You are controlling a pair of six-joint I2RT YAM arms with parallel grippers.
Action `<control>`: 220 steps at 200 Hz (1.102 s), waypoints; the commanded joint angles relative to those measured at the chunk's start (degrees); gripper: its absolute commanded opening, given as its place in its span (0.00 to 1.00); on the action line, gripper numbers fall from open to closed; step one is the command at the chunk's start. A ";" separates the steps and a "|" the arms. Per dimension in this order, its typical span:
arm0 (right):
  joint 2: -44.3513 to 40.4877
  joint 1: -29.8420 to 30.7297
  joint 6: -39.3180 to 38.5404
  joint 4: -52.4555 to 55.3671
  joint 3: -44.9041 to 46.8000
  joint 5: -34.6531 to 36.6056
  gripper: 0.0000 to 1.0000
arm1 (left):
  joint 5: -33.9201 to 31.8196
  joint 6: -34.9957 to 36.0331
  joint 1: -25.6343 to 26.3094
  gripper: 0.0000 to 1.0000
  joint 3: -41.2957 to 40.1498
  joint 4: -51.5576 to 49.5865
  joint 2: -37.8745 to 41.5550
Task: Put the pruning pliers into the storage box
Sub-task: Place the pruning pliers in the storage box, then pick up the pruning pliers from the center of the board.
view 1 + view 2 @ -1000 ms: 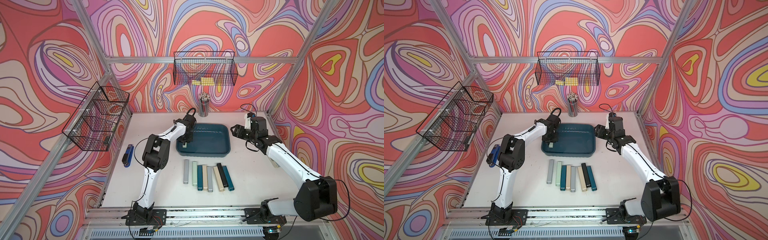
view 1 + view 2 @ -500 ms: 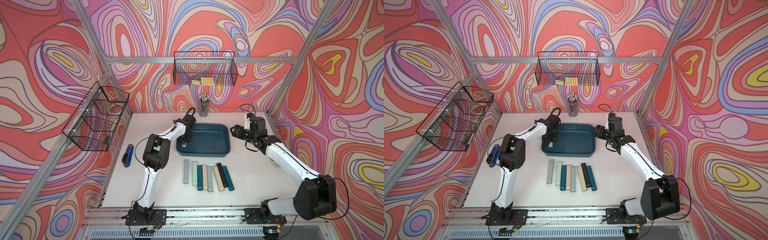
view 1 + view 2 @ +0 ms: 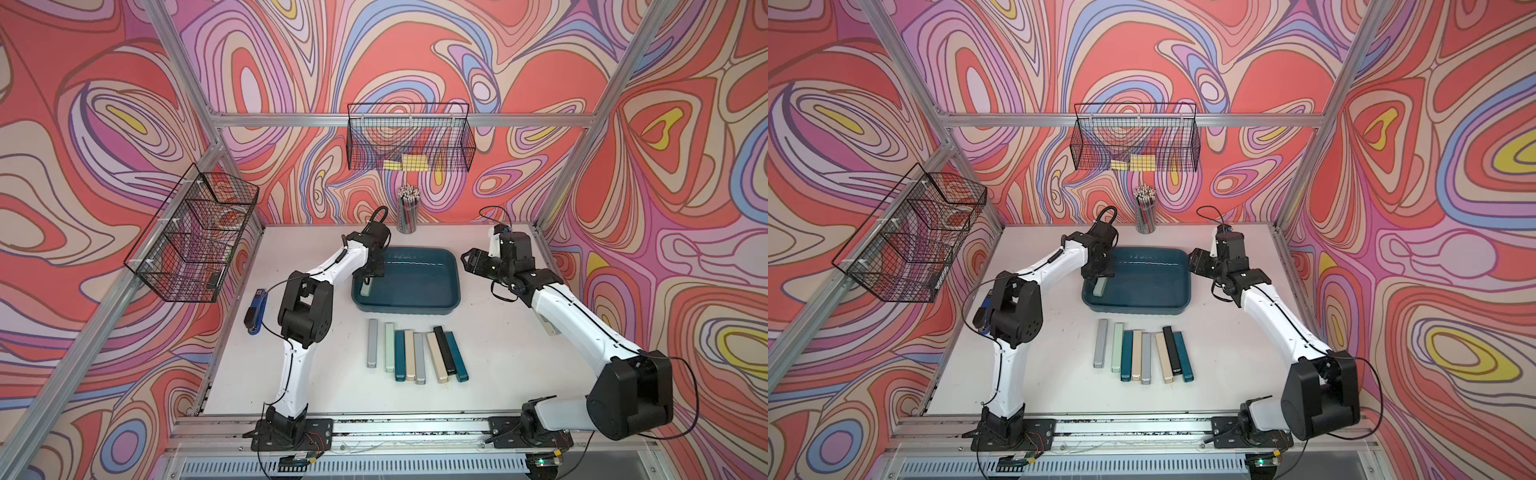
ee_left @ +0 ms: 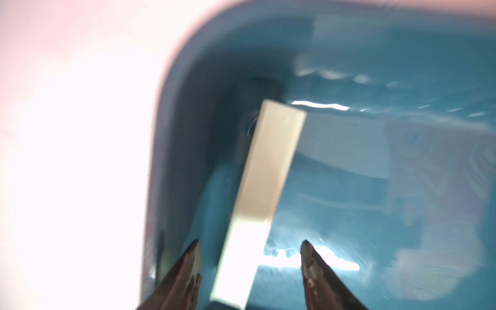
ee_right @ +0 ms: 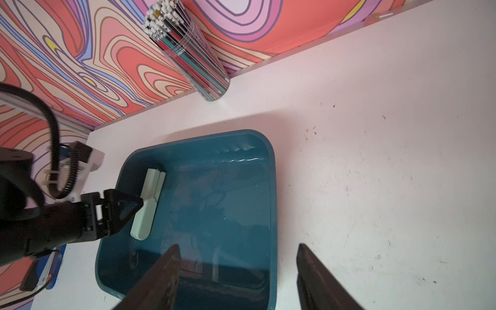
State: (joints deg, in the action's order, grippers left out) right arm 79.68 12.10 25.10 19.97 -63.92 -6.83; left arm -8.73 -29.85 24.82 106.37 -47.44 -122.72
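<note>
Row of pruning pliers (image 3: pixel 415 353): lay eight side by side on the worktop (image 3: pixel 498 374), on the arm-base side of both sets of jaws and well apart from them; not shifted over the last second.
Stapler (image 3: pixel 254 311): lay out to the side of the left jaws, away from the right jaws, near the worktop's edge; played no part.
Storage box (image 3: pixel 405 308): sat just past the row, directly under the left jaws and just beside the right jaws.
Pale green case (image 4: pixel 265 171): lay on the box floor close along one side wall, between the tips of the left jaws, with a gap showing on each side of it in the left wrist view.
Left jaws: stood apart, straddling the case without touching it; had been closed a second before and had parted since, so read as a release just made.
Right jaws: stood apart and empty, just beside the box rim on the side opposite the left jaws, aimed into the box; barely altered over that second.
Meaning for the task: judged as one case delivered and eight to go; called next for a straight lift of the left jaws clear of the box wall, with some risk of nudging the freed case.
Pencil cup (image 3: pixel 407 212): stood beyond the left jaws, against the back wall.
Wire baskets (image 3: pixel 409 143): hung farthest off, high above both sets of jaws.
</note>
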 commanded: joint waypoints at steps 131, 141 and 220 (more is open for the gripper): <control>-1.04 0.63 -0.98 1.74 -2.17 0.75 0.68 | 4.42 -12.40 15.36 0.60 -43.99 0.60 39.03; -0.96 0.79 -0.95 1.57 -2.17 0.79 0.68 | 5.00 -13.78 16.80 0.60 -46.58 1.59 40.01; -0.14 2.33 -0.30 0.86 -0.95 1.71 0.68 | 6.71 -15.88 18.86 0.62 -53.99 7.92 38.96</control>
State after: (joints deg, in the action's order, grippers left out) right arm 78.78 13.78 24.16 22.20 -65.36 -5.78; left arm -2.37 -44.29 43.59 52.25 -42.87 -83.24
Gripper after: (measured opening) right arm 0.680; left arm 0.620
